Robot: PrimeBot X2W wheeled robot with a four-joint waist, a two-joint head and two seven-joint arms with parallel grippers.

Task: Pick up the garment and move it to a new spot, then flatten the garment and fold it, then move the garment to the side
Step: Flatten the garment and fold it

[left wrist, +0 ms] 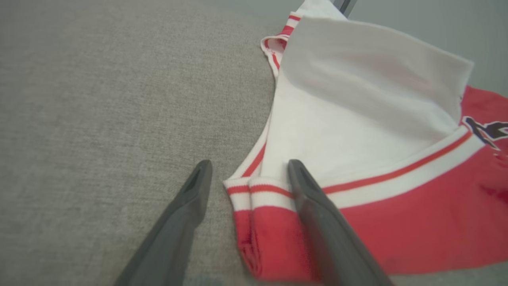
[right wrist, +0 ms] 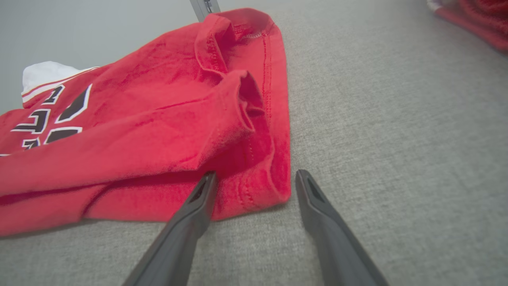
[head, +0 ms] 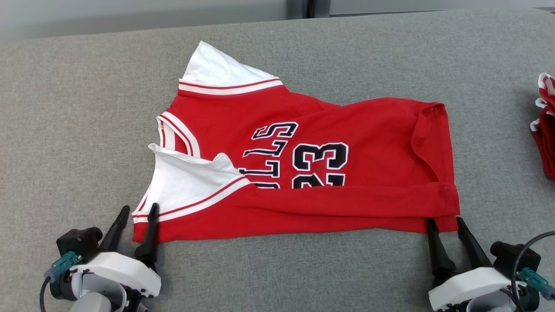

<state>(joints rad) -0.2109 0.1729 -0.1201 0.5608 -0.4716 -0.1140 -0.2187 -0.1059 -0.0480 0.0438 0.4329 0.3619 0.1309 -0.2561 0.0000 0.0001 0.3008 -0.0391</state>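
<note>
while the red jersey [head: 303, 173] lies partly folded on the grey surface [head: 65, 108], near edge doubled up over its number, the left hand [head: 139, 207] sits released, fingers spread astride the near left corner; the right hand [head: 444, 219], likewise released, straddles the near right corner. more red cloth [head: 546, 130] lies at the right edge.

On the red jersey [head: 373, 143]: "23" and, perhaps partly hidden, "LLS"
</note>
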